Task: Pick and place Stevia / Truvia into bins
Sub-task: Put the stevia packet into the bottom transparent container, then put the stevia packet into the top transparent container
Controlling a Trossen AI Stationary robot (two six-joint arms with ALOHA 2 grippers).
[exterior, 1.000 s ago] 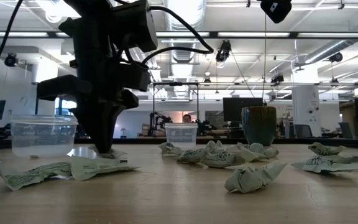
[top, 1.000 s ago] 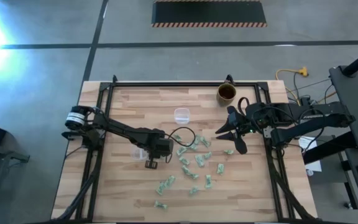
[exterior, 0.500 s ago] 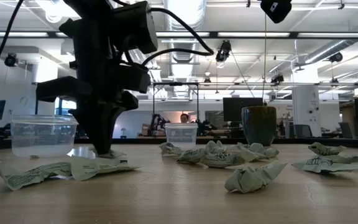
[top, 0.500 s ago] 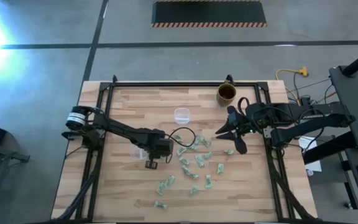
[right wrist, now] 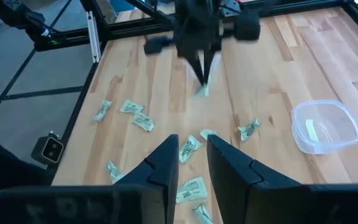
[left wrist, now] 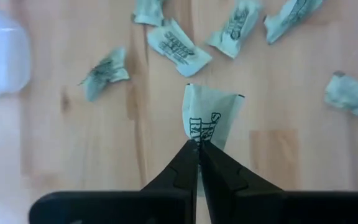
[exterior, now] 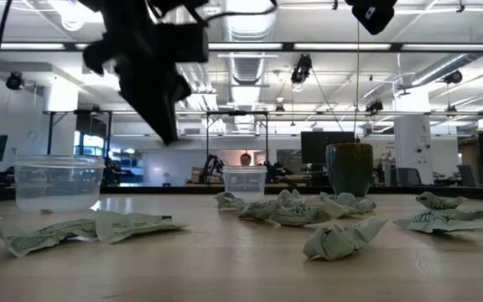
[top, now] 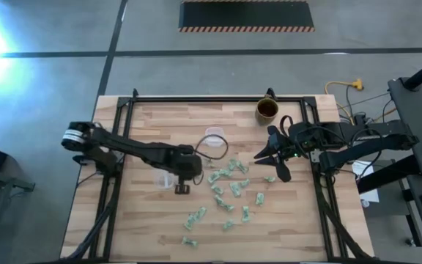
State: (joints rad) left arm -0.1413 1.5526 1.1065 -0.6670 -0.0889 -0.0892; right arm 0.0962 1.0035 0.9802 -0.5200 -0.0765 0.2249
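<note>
My left gripper (left wrist: 199, 144) is shut on one pale green Stevia sachet (left wrist: 209, 117), raised above the wood table near the left clear cup (top: 165, 180). From the right wrist view the left gripper (right wrist: 201, 73) has the sachet (right wrist: 202, 91) at its tips. A second clear cup (top: 213, 136) stands farther back. Several more sachets (top: 229, 189) lie loose on the table's middle. My right gripper (right wrist: 193, 152) is open and waits over the sachets at the table's right (top: 271, 165). My left gripper pinches the sachet near its middle between its two fingertips, coming from above and pointing down. The sachet hangs below the fingers, lifted clear of the table; the rest of it (left wrist: 213, 109) spreads out flat on both sides of the tips.
A brown mug (top: 267, 110) stands near the far edge, right of centre. A black metal frame (top: 196, 99) runs around the table. Loose sachets (exterior: 334, 236) lie crumpled near the table's near side; bare wood lies at the far left (top: 152, 125).
My left gripper has risen straight up from the table beside the left cup, staying shut, and has carried one sachet up clear of the wood. The other sachets and both cups have stayed where they were.
</note>
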